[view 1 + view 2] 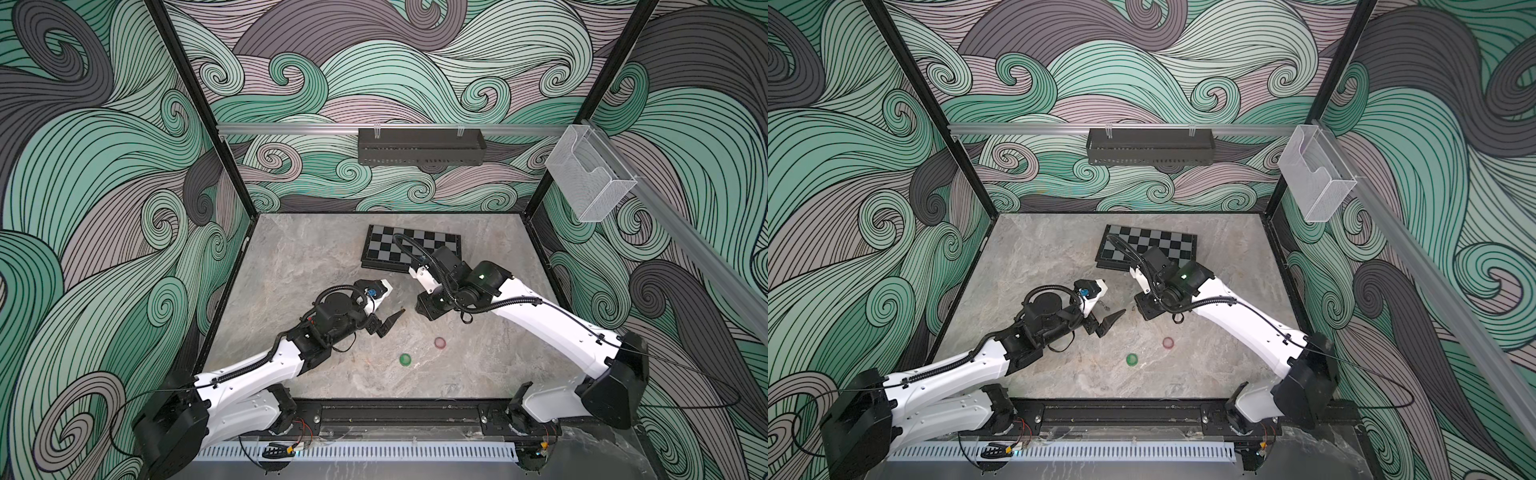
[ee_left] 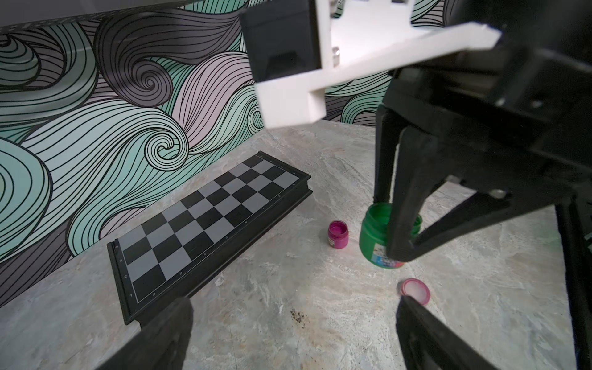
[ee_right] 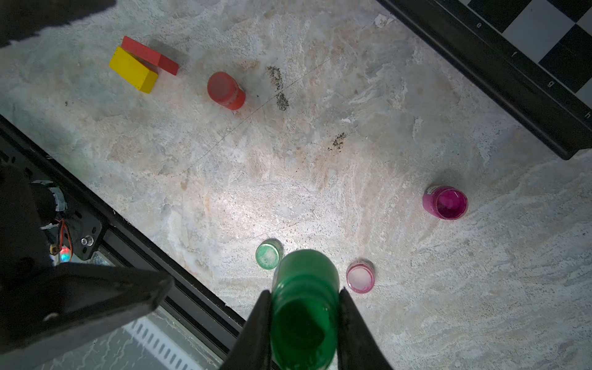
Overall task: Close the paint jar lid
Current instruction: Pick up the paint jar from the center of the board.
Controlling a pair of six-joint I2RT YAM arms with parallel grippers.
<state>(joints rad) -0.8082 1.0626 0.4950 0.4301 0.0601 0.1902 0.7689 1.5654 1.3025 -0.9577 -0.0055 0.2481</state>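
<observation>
Right gripper (image 3: 304, 307) pinches the uncapped green paint jar (image 3: 304, 278); its green lid (image 3: 268, 254) lies near the jar, not yet fitted. Left gripper (image 2: 293, 301) hangs spread, empty.

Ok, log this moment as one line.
right hand: shut on green jar | left hand: open, empty | green lid: on table, off jar

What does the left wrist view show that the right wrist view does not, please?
Left wrist only: the swirl-patterned wall. Right wrist only: a yellow wooden block, a red wooden block, a closed red paint jar, a loose green round lid. Both: the open green paint jar in the right gripper, an open pink paint jar, a pink round lid, the black-and-grey chessboard.
</observation>
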